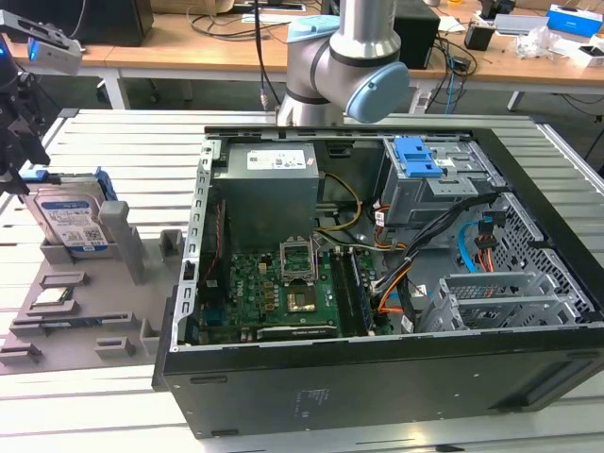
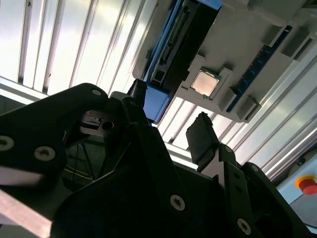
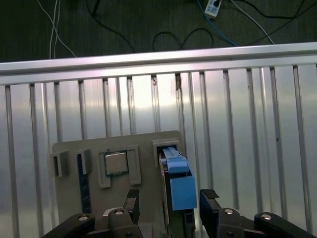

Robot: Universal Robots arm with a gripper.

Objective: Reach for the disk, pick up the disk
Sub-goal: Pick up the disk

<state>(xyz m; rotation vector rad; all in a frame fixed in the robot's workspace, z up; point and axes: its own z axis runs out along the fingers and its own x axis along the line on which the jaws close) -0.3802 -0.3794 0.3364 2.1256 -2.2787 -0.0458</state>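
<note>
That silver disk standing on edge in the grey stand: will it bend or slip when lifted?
The disk looks like a solid metal-cased block, so probably stiff and heavyish for its size. Standing on edge in the grey holder, it might tip if nudged sideways. The blue plastic rail inside the open gripper looks smooth, perhaps slippery.
</note>
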